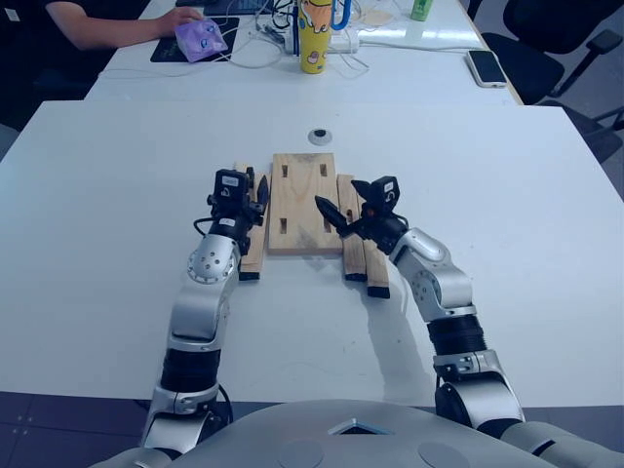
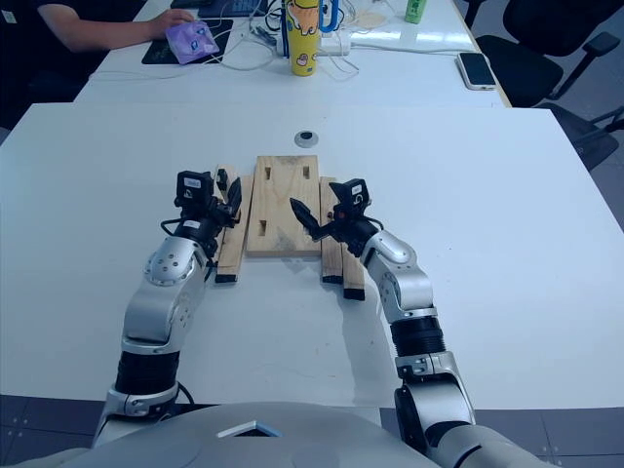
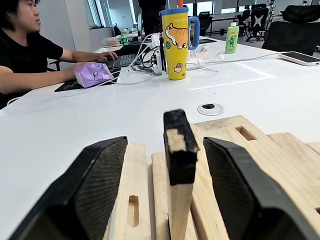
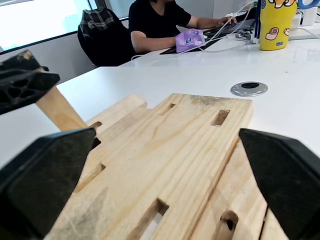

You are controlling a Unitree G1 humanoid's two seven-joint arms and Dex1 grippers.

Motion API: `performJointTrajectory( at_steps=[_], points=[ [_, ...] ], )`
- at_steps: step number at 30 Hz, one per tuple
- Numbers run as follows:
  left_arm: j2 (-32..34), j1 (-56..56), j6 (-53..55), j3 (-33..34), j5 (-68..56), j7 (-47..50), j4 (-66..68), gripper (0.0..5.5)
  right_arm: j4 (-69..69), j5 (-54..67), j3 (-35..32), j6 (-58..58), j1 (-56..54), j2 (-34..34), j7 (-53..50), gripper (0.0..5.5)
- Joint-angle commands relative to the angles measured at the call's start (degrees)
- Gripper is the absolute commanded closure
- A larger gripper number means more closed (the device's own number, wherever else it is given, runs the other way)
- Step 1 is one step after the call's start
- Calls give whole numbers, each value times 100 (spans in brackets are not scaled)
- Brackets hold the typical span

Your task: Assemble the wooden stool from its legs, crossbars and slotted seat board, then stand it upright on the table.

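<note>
A wide white desk [image 1: 117, 195] carries the stool parts, lying flat near its middle, just short of a round cable grommet [image 1: 319, 136]. The slotted seat board [image 1: 302, 200] lies in the centre, with a few wooden pieces [image 1: 253, 252] touching its left edge and more wooden pieces [image 1: 354, 244] along its right edge, some with dark ends toward the near side. The left hand [image 2: 229, 186] sits over the left pieces with its fingers spread; a black-capped leg [image 3: 179, 146] stands between them with a gap on either side. The right hand [image 1: 338, 194] hangs over the board's right edge, its fingers wide apart with nothing in them. Beyond the far edge stands a second desk [image 1: 409, 73] with a yellow tumbler [image 1: 314, 39], a phone [image 1: 485, 66], a purple pouch [image 1: 200, 41] and loose cables. Black office chairs [image 1: 565, 49] stand to the far right.
</note>
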Motion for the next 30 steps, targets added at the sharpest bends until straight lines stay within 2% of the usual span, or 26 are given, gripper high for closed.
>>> performJointTrajectory(
  at_steps=[1,14,24,30],
  points=[
    [-93,25,-45,93,-120,-12,-6,310,11,-93,53,19,-118,13,5,10],
    [-178,47,30,35,-85,24,-223,502,-89,-111,148,123,-19,-22,5,10],
    [-69,-601,-265,102,-96,-97,-672,505,24,-139,96,120,-69,-25,-8,10],
    [-47,-1103,-281,398,-597,-425,-809,505,306,-361,-61,-158,-298,-103,-212,10]
  ],
)
